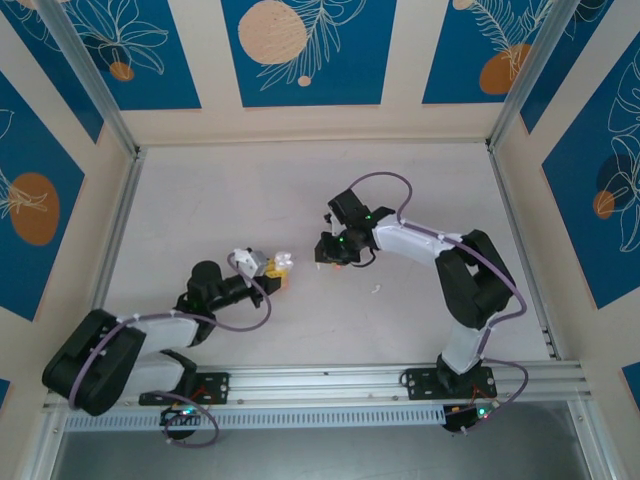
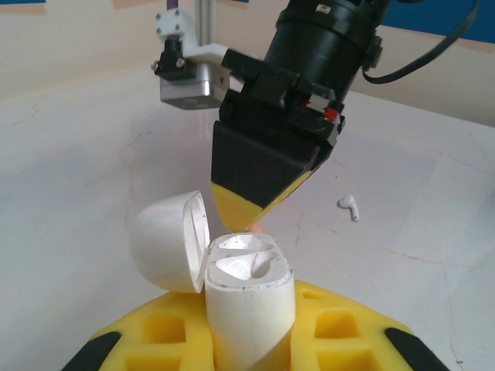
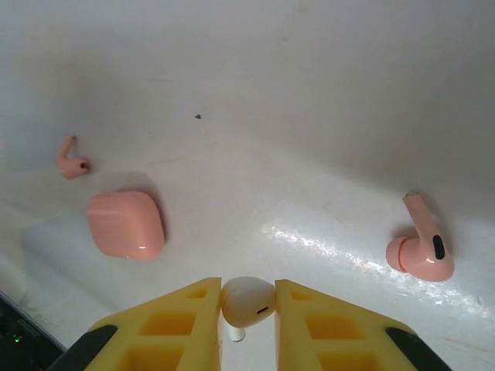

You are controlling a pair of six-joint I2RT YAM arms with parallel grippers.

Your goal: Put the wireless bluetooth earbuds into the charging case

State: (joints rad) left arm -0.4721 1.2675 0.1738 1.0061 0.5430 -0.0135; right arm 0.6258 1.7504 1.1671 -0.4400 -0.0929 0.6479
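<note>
My left gripper [image 2: 249,328] is shut on a white charging case [image 2: 249,297] held upright, its lid [image 2: 166,241] flipped open to the left and both wells showing empty. My right gripper [image 3: 247,309] is shut on a white earbud [image 3: 247,298], stem down between the yellow pads. In the left wrist view the right gripper [image 2: 249,207] hangs just above and behind the open case. From the top, the left gripper [image 1: 278,270] and the right gripper [image 1: 335,258] face each other at mid-table. A second white earbud [image 2: 349,206] lies on the table.
Below the right gripper lie a closed salmon-pink case [image 3: 125,225] and two pink earbuds, one far left [image 3: 71,160] and one at the right [image 3: 420,249]. The loose white earbud [image 1: 377,289] sits just right of the right gripper. Patterned walls enclose the table.
</note>
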